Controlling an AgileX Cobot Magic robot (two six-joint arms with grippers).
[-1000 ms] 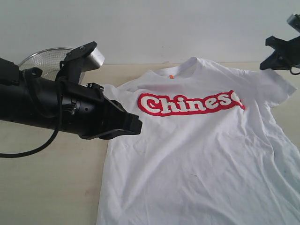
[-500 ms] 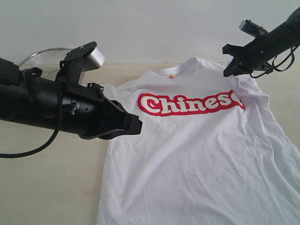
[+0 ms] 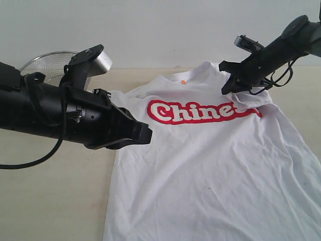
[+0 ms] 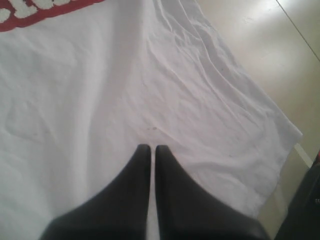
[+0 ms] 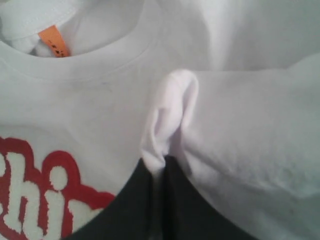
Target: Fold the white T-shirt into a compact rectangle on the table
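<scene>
The white T-shirt (image 3: 210, 170) lies chest up on the table (image 3: 55, 201), its red lettering (image 3: 195, 111) partly covered at the right end by a folded-in sleeve. My right gripper (image 3: 228, 88) is shut on a pinch of that sleeve's white cloth (image 5: 170, 115), held over the chest near the collar and orange neck tag (image 5: 52, 42). My left gripper (image 3: 145, 134) hovers at the shirt's left edge, shut with nothing between its fingers (image 4: 142, 165), above plain white fabric (image 4: 100, 90).
A steel mesh bowl (image 3: 50, 63) stands at the back left behind the left arm. A pale wall runs along the table's far edge. Bare tabletop (image 4: 260, 45) shows beside the shirt's side hem.
The right gripper has come in from the far right toward the shirt's middle, dragging the right sleeve over the chest and covering the lettering's end. The left arm has not moved.
</scene>
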